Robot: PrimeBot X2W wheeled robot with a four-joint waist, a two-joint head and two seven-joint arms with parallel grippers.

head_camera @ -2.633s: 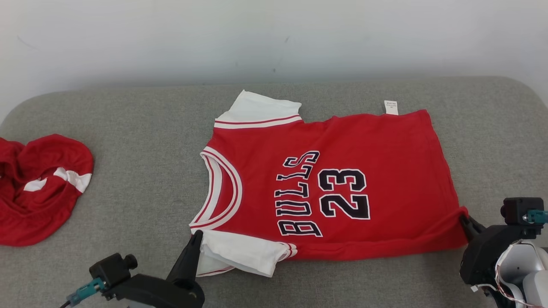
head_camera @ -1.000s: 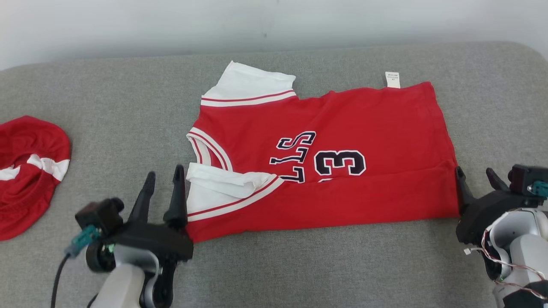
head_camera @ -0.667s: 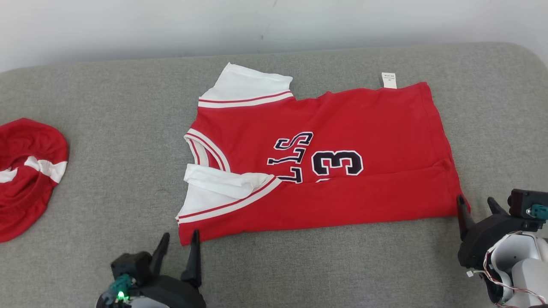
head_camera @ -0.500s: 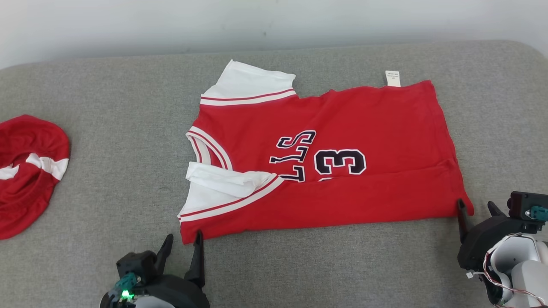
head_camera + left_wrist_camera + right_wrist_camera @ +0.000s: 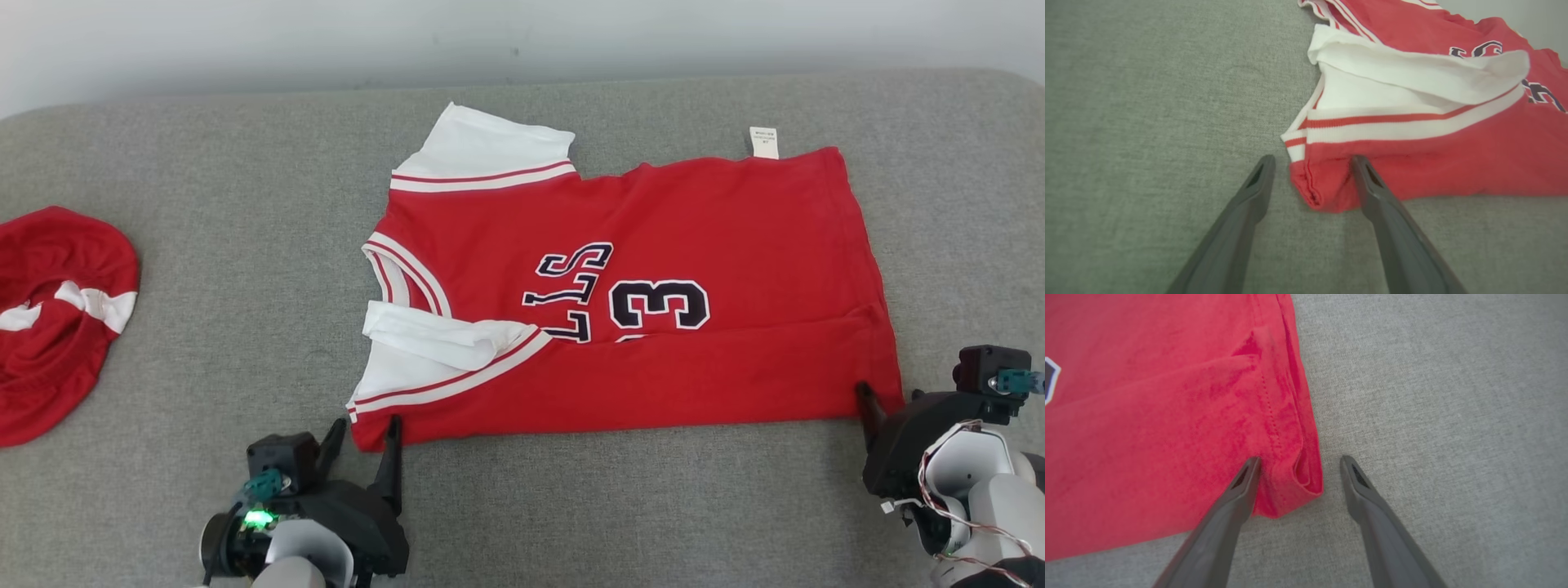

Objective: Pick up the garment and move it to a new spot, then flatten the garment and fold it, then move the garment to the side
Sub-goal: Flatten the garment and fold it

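The garment [image 5: 653,245], a red jersey with white sleeves and dark lettering, lies flat on the grey cushion [image 5: 204,204]. Its near edge is folded over, covering part of the print. My left gripper [image 5: 365,431] is open at the near left corner. In the left wrist view that folded red corner [image 5: 1323,183] sits between the spread fingers of my left gripper [image 5: 1312,160]. My right gripper [image 5: 888,396] is open at the near right corner. The right wrist view shows the hem corner [image 5: 1290,473] between the two fingers of my right gripper [image 5: 1300,459].
A second red cloth with white stripes [image 5: 57,327] lies bunched at the far left of the cushion. A pale wall [image 5: 522,33] runs behind the cushion's back edge. Bare grey fabric stretches between the two cloths and along the near side.
The near edge has been folded up over the lettering. In the last second my left gripper drew back from the white sleeve to the near left corner. The right gripper shifted slightly at the right corner.
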